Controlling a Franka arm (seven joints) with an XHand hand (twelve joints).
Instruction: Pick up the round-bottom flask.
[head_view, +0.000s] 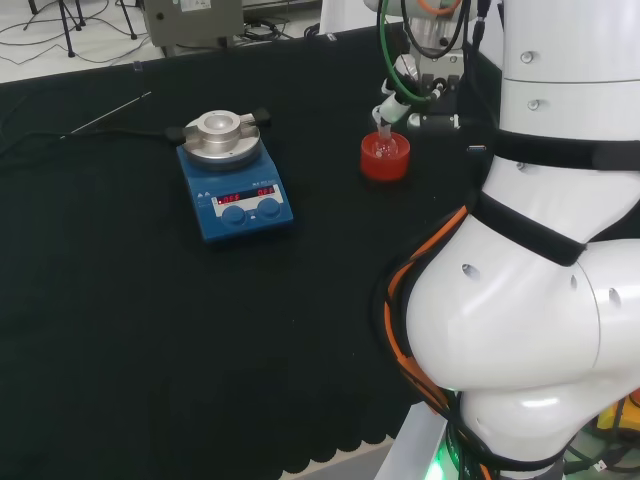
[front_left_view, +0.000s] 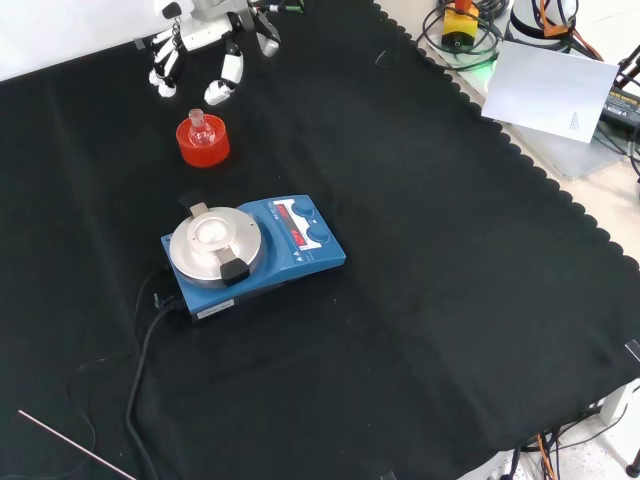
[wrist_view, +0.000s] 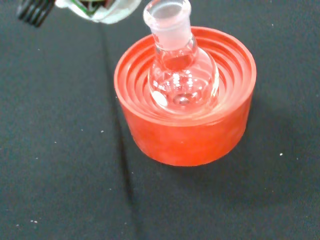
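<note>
The hand comes in at the top of the front view, its black and white fingers spread and hanging relaxed, holding nothing. The fingertips are just above and beyond the round-bottom flask, near it but apart from it. In the head view the hand sits just above the flask's neck, half hidden among cables and the arm's white links, so its spread is harder to judge there.

The flask stands upright in a red ribbed stand on the cloth. The wrist view gives what the others do not: the clear glass bulb seated in the stand's stepped rings, the frosted neck rising open at its mouth, and no visible liquid inside.

Nearer the camera in the front view stands a blue hotplate stirrer with a round metal top and two knobs, well apart from the stand; a black cable trails from it. A thin rod lies at the lower left corner.

The black cloth has a scalloped edge. Beyond it lie a white sheet and tangled cables.
</note>
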